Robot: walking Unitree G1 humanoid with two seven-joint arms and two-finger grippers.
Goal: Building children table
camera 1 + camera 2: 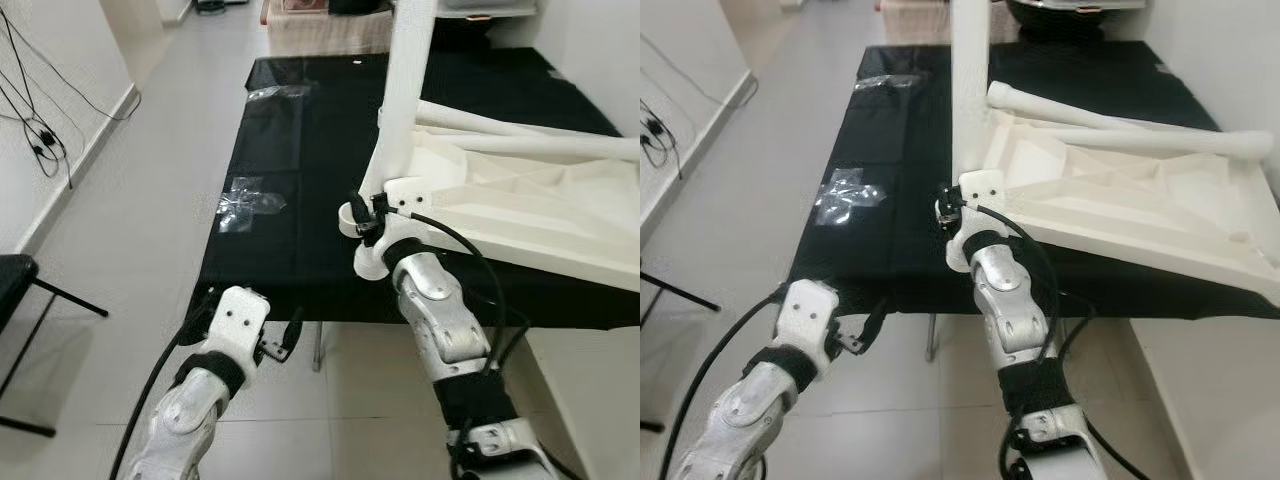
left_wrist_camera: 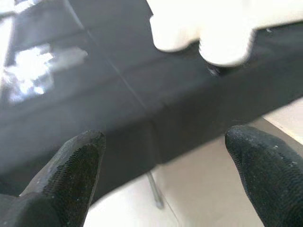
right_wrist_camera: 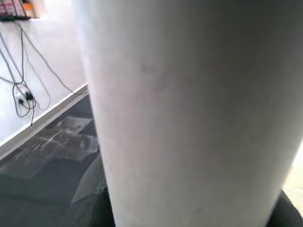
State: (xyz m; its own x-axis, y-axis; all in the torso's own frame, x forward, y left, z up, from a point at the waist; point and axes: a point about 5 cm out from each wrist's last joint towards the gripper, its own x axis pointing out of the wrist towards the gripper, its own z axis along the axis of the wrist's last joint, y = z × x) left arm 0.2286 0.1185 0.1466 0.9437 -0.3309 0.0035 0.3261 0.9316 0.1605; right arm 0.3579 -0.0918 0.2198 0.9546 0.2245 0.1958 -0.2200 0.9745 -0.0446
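The black cloth covers the work surface ahead of both grippers. On it the white tabletop lies upside down, just to the right of the right gripper. One leg stands upright in the corner socket next to this gripper. Two more legs lie loose across the tabletop, beyond it and to its right. So I count three legs and one tabletop.

The step in hand seems to be fixing the first leg into its socket. The right gripper is at the base of the leg, and its wrist view shows the leg very close. It appears to hold the leg, but I cannot tell this surely. Next, the leg probably needs turning or pressing until it sits firm.

The left gripper hangs low before the cloth edge, fingers spread wide and empty. Crossed strips of clear tape lie ahead of it.
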